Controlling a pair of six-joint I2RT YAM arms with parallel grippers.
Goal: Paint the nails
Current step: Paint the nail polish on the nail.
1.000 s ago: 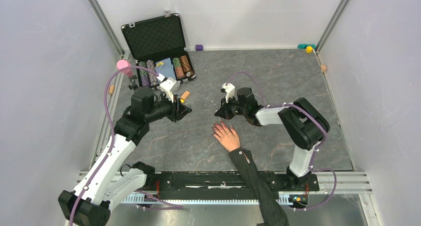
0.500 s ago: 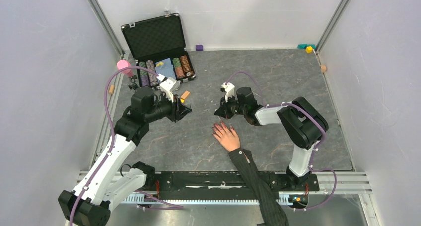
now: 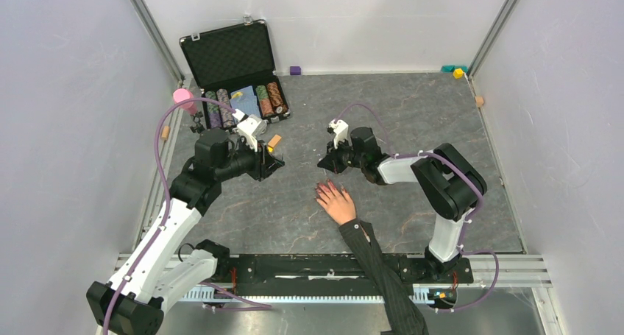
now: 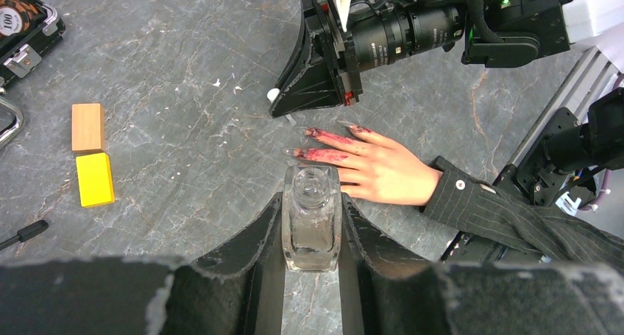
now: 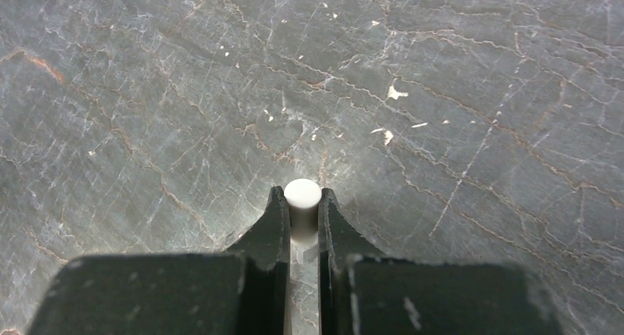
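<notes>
Left gripper (image 4: pixel 312 210): closed on the clear bottle (image 4: pixel 311 241)
Right gripper (image 5: pixel 302 216): pinches the white cap (image 5: pixel 302 194)
Nails (image 4: pixel 312 132): reddish, hand (image 4: pixel 386 174) flat on table (image 4: pixel 184 129)

The table (image 3: pixel 412 114) is dark grey, marbled with pale and rusty veins. The hand (image 4: pixel 383 169) is pale, its nails (image 4: pixel 312 132) reddish-pink, its sleeve (image 4: pixel 508 213) dark and pinstriped. Beside the hand the bottle (image 4: pixel 311 217) is clear. Well apart from the hand are a yellow block (image 4: pixel 95 179) and a tan block (image 4: pixel 87 127). The cap (image 5: pixel 302 195) is white.

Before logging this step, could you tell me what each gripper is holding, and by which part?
Left gripper: clear bottle, by its sides. Right gripper: white cap, by its sides.
</notes>
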